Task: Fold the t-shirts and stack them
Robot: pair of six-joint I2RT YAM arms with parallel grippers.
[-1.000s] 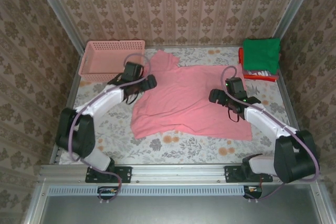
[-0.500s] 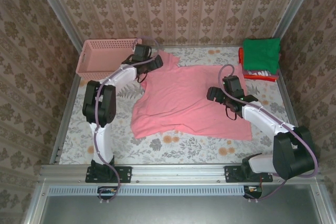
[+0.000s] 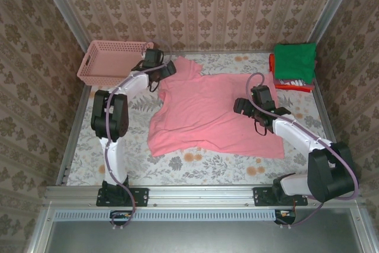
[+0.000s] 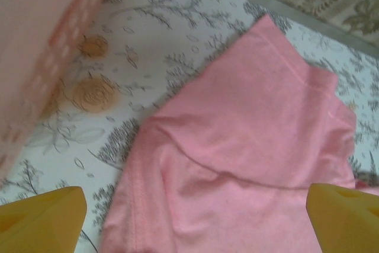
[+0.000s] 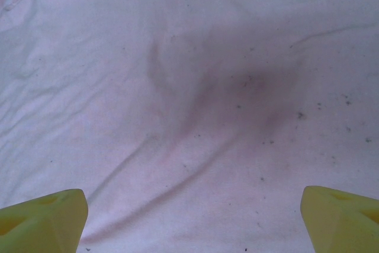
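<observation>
Sitting at the far left corner, pink plastic basket (image 3: 112,60), open top up, smooth floor and lattice walls in plain view, left end overlapping the side rail. In the left wrist view the basket wall is a blur at the left edge (image 4: 35,57).

Left gripper (image 3: 167,68) is just right of the basket's near right corner, over the far left tip of the pink shirt (image 3: 207,111). Contact with the basket: cannot tell. Left wrist view: yellow fingers (image 4: 47,214) far apart in the bottom corners, jaws wide, nothing held; shirt sleeve and floral table cloth under them.

Pink shirt lies spread flat mid-table (image 3: 195,161), one layer, a few wrinkles, near hem angled toward the right.

Right gripper (image 3: 243,108) hangs over the shirt's right half. Right wrist view: fingers (image 5: 41,217) spread wide, holding nothing, pink cloth across the gap; touching the cloth or just above, cannot tell.

Far right corner: folded stack, green shirt (image 3: 295,60) on top, white one (image 3: 291,81) showing at the near edge, red one (image 3: 299,87) at the bottom. The stack is right beside the pink shirt's body, near its right sleeve.
</observation>
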